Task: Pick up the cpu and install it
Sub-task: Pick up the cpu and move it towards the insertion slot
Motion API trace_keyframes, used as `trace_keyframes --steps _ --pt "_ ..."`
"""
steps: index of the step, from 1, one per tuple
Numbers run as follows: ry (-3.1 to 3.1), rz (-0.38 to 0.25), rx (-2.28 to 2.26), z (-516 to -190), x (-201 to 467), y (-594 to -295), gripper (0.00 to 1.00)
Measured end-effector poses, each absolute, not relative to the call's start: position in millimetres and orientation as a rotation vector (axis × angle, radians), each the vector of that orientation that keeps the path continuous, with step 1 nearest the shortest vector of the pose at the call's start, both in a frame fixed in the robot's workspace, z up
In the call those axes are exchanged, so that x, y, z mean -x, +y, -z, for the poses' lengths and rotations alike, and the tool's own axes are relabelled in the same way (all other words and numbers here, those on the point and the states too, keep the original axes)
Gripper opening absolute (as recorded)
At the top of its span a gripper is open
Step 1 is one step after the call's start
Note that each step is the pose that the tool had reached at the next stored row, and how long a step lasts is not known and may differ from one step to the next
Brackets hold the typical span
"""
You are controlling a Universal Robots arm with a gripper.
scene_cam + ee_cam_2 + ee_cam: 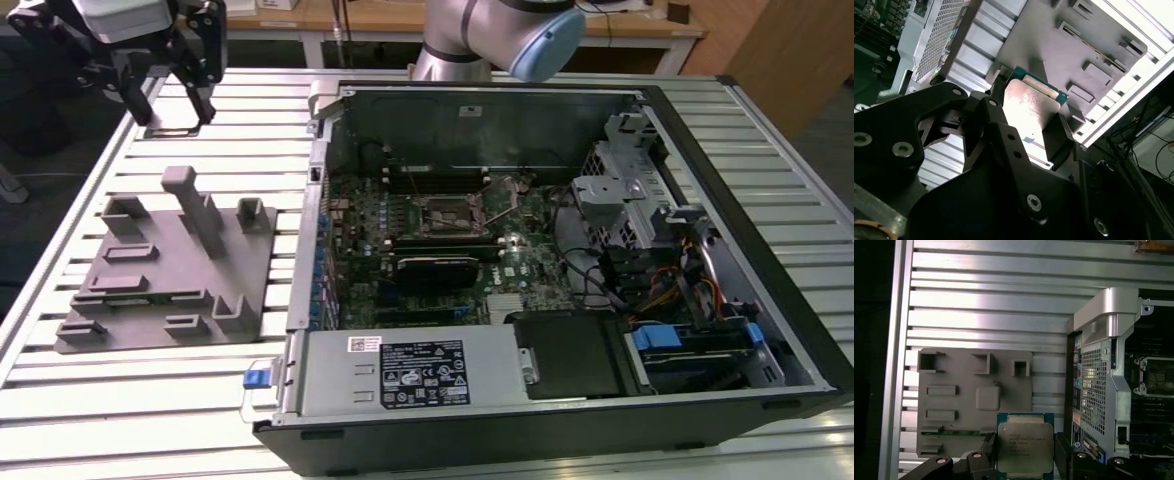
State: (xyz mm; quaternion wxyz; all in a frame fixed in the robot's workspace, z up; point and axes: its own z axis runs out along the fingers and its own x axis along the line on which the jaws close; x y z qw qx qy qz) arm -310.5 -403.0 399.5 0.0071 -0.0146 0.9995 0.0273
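The cpu is a small, flat, square chip with a silvery metal top plate and a teal rim. It hangs in the gripper, in the air above the slatted aluminium table. It is near the grey tray and well apart from the socket on the motherboard inside the open computer case.

Grip state: the two dark fingers are clenched on opposite edges of the cpu. The top plate lies flat and unobstructed in the first wrist view. In the second wrist view the top plate shows bare between the pads.

Handling judgement:
- The part is probably light and rigid.
- The metal plate and thin rim are probably slippery, so an edge grip could shift under a sideways load.
- The contact face underneath is probably fragile and should not be touched.
- Take hold at the two opposite rim edges, as here, with the chip level.
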Motion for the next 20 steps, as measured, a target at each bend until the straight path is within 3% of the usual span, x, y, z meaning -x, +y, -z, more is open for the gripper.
trace_keyframes --steps 20 --pt "3.126 -0.085 0.046 -399.5 296.0 -403.0 0.55"
